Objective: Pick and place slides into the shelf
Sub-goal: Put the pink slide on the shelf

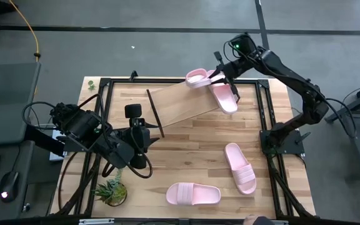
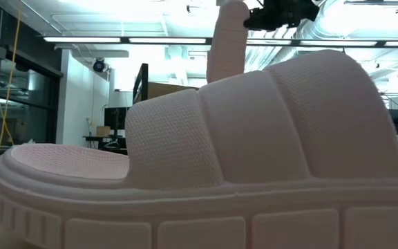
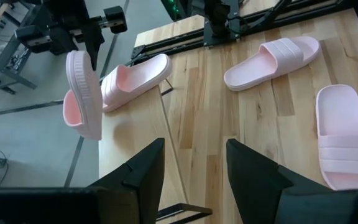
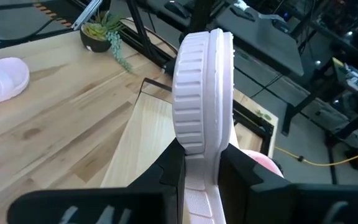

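My right gripper [image 1: 220, 75] is shut on one pink slide [image 1: 197, 77], held on edge in the air over the far end of the slanted wooden shelf [image 1: 180, 103]. A second slide [image 1: 225, 99] lies sole-down on the shelf's right end. Two more slides [image 1: 240, 167] [image 1: 193, 194] lie flat on the tabletop near its front right; the nearer one [image 2: 206, 173] fills the low view. My left gripper [image 3: 194, 168] stands open over the table's left part with nothing between its fingers. My right gripper pinches the slide across its thickness, one finger [image 4: 173, 168] on each flat face, near one end [image 4: 201, 146]. The fingers slant slightly down from the table's right. The slide stands on edge, its ridged sole rim [image 4: 202, 93] toward the wrist camera, lifted clear of shelf and table.
A small potted plant [image 1: 112, 192] stands at the table's front left. Black frame rails [image 1: 105, 94] run along the table's left and right sides. Bare tabletop [image 1: 192, 150] lies between the shelf and the two lying slides.
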